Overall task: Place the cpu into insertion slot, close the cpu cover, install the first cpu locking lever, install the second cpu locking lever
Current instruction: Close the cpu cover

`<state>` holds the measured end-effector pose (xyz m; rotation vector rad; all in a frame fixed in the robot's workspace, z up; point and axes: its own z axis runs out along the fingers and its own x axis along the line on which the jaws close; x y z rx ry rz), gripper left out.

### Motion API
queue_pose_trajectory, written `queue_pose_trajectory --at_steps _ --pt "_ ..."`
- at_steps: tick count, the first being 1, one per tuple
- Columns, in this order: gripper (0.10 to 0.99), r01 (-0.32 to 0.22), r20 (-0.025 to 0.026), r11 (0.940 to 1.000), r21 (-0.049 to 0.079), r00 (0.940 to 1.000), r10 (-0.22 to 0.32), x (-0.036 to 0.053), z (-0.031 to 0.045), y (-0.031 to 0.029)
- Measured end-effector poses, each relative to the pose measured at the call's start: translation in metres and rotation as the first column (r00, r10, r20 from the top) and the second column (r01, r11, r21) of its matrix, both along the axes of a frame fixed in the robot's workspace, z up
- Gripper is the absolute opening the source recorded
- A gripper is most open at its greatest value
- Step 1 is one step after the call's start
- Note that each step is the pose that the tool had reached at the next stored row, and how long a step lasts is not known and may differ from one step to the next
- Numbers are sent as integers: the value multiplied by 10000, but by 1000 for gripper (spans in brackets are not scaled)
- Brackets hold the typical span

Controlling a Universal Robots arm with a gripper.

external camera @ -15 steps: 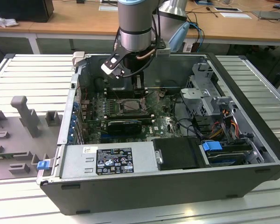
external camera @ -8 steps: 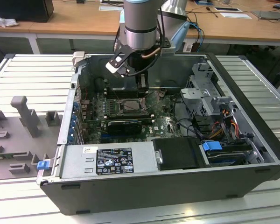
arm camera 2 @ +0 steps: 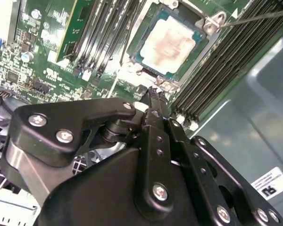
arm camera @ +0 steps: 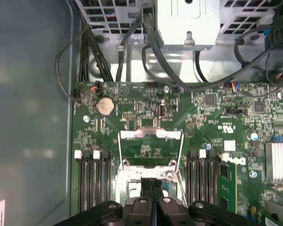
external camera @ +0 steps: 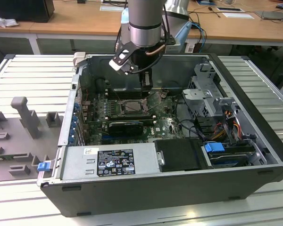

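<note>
The cpu (arm camera 2: 172, 40), a small square chip with a pale silvery top, lies flat in the insertion slot (external camera: 132, 106) on the green motherboard. The cpu cover (arm camera: 151, 134), a silvery frame with a large square window, is swung open away from the slot, and the board shows through its window. A thin wire locking lever (arm camera 2: 259, 16) sticks out past the slot's corner. My gripper (arm camera 2: 154, 94) is shut with nothing between its fingers. Its tips hover at the slot's edge, close to the cover's hinge side. The gripper (external camera: 146, 84) hangs inside the case, just behind the slot, in the exterior view.
Long black memory slots (arm camera: 92, 183) flank the socket on both sides. A black expansion card (external camera: 126, 126) lies in front of it. The power supply (external camera: 108, 160), drive cage (external camera: 212, 94), loose cables (arm camera: 151, 42) and case walls (external camera: 78, 89) hem in the board.
</note>
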<state>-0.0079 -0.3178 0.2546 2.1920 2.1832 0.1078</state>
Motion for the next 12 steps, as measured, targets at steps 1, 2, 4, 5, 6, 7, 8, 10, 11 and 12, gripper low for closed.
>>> queue_pose_trajectory --at_steps 1,2,4,5,6,7,8,10,11,12 --pt "106 2 -1 10000 0 10000 -2 30 0 0" --pt "106 2 0 10000 0 10000 -2 63 0 0" --pt "106 1 -7 10000 0 10000 -1 129 0 0" --pt "106 -1 -16 10000 0 10000 1 147 1 0" --pt "106 0 -20 10000 -1 10000 0 148 4 0" --pt "106 2 -22 10000 -2 10000 -2 149 10 0" --pt "106 0 -21 10000 1 10000 0 152 17 0" --pt "106 0 -23 10000 1 10000 0 189 17 0" --pt "106 1 -23 10000 -1 10000 -1 231 18 0" --pt "106 1 -22 10000 0 10000 -1 258 17 0"
